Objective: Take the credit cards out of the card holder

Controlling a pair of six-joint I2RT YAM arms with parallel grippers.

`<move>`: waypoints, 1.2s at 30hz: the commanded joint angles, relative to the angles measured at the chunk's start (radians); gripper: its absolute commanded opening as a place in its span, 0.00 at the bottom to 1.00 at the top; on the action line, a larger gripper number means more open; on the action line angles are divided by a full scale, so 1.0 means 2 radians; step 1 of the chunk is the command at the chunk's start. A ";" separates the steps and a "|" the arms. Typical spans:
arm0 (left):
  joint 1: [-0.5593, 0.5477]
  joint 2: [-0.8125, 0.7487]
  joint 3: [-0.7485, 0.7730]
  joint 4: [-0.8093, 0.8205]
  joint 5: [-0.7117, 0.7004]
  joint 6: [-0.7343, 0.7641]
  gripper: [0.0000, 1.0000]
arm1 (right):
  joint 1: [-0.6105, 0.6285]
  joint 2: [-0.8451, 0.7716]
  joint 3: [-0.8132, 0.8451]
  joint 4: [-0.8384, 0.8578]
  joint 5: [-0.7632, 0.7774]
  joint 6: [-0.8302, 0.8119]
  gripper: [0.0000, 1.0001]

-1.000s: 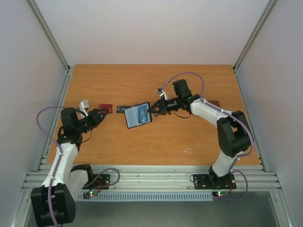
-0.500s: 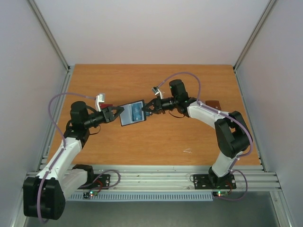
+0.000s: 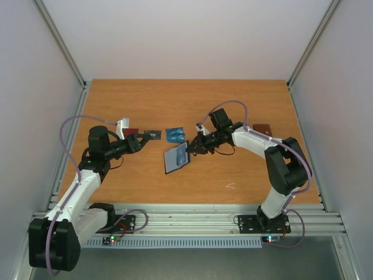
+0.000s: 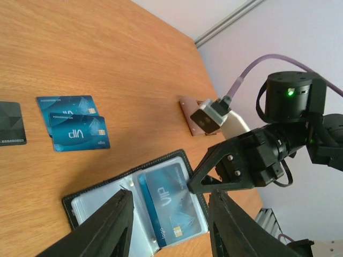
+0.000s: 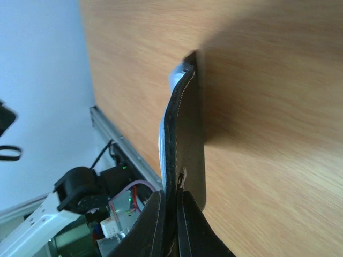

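Left wrist view: our right claw [image 4: 191, 187] pinches the black folding card holder [image 4: 96, 202] at three o'clock; our half-open, empty left claw [image 4: 171, 230] could tug it free.

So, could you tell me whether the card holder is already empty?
No, a blue card sits in a pocket of the open card holder, seen from the left wrist.

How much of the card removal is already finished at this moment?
Done: two blue cards, a black card and a dark red card lie on the table. In hand: the right end effector grips the open card holder. Left: one blue card sits in a pocket.
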 commanded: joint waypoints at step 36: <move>0.000 -0.018 -0.015 -0.035 -0.039 0.034 0.40 | -0.027 0.054 -0.038 -0.159 0.161 -0.092 0.12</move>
